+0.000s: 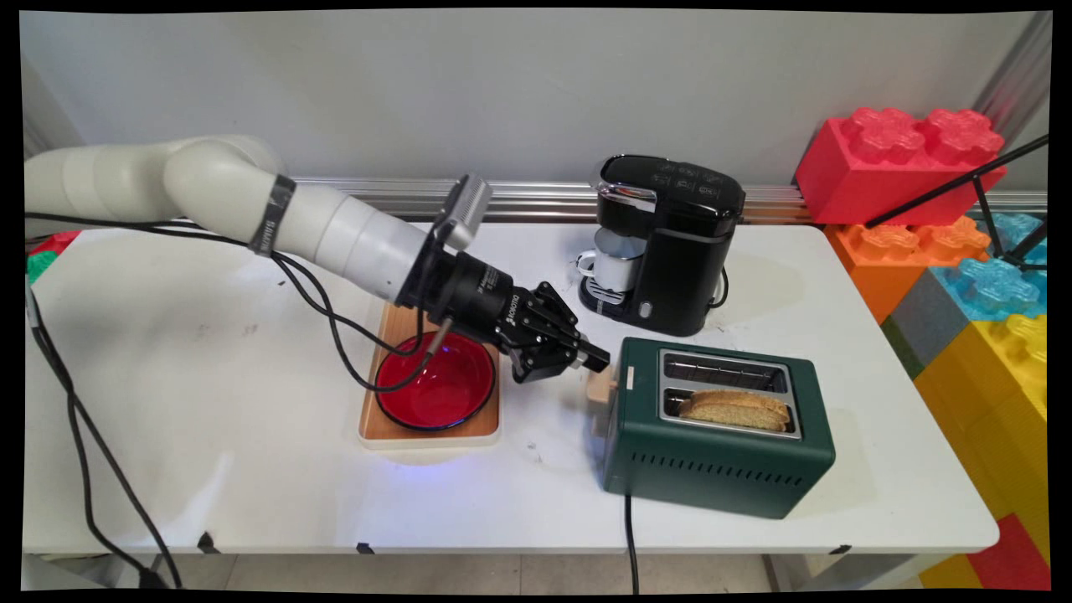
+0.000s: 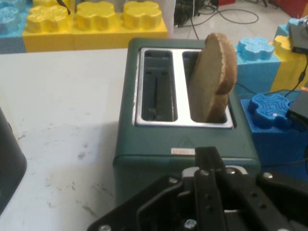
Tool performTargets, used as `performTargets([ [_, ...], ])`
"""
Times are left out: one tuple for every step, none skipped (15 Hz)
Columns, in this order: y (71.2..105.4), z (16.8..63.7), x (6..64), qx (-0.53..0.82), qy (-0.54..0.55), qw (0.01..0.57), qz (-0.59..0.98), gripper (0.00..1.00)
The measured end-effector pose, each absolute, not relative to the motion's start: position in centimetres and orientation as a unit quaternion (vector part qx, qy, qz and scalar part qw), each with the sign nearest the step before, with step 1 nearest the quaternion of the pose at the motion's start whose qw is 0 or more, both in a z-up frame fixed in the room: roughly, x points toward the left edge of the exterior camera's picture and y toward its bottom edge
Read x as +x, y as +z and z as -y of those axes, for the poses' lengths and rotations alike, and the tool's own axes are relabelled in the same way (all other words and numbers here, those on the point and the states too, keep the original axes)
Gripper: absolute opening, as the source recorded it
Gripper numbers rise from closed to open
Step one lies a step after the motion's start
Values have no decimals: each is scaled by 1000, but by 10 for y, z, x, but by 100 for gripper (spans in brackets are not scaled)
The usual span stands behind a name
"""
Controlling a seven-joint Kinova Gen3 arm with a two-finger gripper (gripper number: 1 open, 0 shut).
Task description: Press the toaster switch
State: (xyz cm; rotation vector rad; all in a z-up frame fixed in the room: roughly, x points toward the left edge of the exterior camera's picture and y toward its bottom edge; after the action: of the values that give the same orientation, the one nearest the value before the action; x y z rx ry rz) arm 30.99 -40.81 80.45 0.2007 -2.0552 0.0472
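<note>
I have the hand at the wooden lever on the left end of the green toaster; its fingers look clenched together above it. One bread slice stands in the toaster's near slot, raised and reachable.

White table bears tray, toaster, apparently coffee maker.
</note>
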Motion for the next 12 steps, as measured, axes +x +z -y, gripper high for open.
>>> performTargets([
  [802,409,308,84,20,510,856,0],
  [800,409,307,85,21,508,857,0],
  [797,409,306,85,21,506,858,0],
  [795,409,305,86,21,505,859,0],
  [792,410,304,87,22,503,860,0],
  [791,410,303,88,22,501,861,0],
  [789,410,302,89,22,500,861,0],
  [787,410,301,89,22,499,862,0],
  [785,411,299,90,22,497,862,0],
  [783,411,298,92,23,496,863,0],
  [782,411,297,93,23,495,864,0],
  [780,411,296,93,23,494,864,0],
])
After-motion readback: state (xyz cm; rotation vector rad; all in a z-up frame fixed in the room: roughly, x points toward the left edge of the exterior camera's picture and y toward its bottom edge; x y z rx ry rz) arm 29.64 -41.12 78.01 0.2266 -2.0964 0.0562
